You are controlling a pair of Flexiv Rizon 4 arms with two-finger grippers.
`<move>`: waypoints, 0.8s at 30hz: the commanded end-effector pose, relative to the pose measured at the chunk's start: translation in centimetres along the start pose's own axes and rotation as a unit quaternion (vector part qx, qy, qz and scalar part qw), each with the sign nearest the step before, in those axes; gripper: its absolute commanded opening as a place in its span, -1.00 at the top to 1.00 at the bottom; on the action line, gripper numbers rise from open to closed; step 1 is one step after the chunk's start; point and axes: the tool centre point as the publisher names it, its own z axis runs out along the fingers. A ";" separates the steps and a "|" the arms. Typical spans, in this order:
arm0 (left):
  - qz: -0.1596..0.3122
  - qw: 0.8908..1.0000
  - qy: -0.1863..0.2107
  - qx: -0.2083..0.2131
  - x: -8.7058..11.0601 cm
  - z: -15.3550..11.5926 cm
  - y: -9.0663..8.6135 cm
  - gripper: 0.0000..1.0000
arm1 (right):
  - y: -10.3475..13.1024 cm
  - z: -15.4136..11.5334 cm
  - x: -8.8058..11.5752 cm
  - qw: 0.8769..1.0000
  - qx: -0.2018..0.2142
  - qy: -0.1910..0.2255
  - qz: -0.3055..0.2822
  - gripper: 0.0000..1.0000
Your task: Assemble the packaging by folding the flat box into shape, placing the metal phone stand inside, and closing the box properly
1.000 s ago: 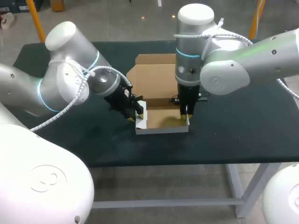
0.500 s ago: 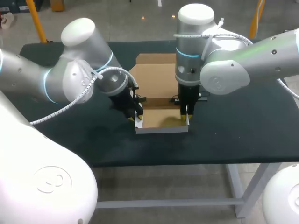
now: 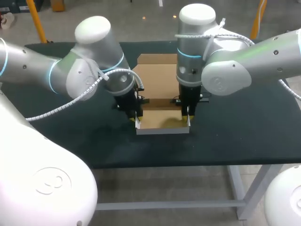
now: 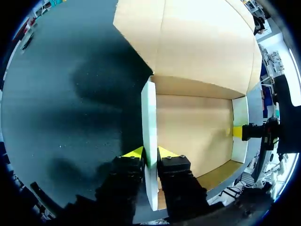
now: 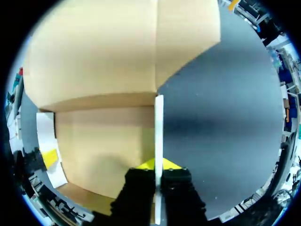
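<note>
The left gripper point(image 4: 150, 153) was closing on the left wall point(image 4: 149, 108) between its fingers, and the right gripper point(image 5: 158, 165) was clamped on the right wall point(image 5: 159, 122), likely to hold 2 sides of the box point(image 4: 193, 132) upright for folding.

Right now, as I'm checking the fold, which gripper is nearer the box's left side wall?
Left. The left gripper is closing on the left side wall; the right gripper is shut on the opposite wall.
</note>
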 end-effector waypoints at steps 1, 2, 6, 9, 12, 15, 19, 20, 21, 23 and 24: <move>-0.001 0.994 -0.111 0.001 0.2 0.8 -0.5 0.65 | 0.1 0.2 0.1 1.000 0.002 -0.002 0.000 1.00; -0.001 0.994 -0.112 0.001 0.1 0.8 -0.5 0.65 | 0.1 0.2 0.1 1.000 0.002 -0.002 0.000 1.00; -0.003 0.992 -0.126 0.006 -0.1 1.0 -0.6 0.78 | 0.1 0.2 0.1 1.000 0.002 -0.002 0.000 1.00; -0.004 0.991 -0.131 0.008 -0.2 1.2 -0.6 1.00 | 0.1 0.2 0.1 1.000 0.002 -0.002 0.000 1.00; -0.004 0.990 -0.143 0.012 -0.2 1.4 -0.5 1.00 | 0.1 0.2 0.1 1.000 0.002 -0.002 0.000 1.00; -0.003 0.989 -0.148 0.014 -0.2 1.5 -0.5 1.00 | 0.1 0.2 0.1 1.000 0.002 -0.002 0.000 1.00; -0.004 0.989 -0.149 0.017 -0.3 1.5 -0.5 1.00 | 0.1 0.2 0.1 1.000 0.002 -0.002 0.000 1.00; -0.004 0.989 -0.148 0.018 -0.3 1.5 -0.5 1.00 | 0.1 0.2 0.1 1.000 0.002 -0.002 0.000 1.00; -0.005 0.989 -0.148 0.019 -0.3 1.5 -0.5 1.00 | 0.1 0.2 0.1 1.000 0.002 -0.002 0.000 0.91; -0.005 0.989 -0.148 0.020 -0.3 1.5 -0.5 1.00 | -0.2 -0.4 0.0 1.000 -0.007 0.000 -0.009 0.07; -0.005 0.989 -0.149 0.021 -0.3 1.5 -0.4 1.00 | -0.3 -0.7 0.0 1.000 -0.012 -0.002 -0.011 -0.44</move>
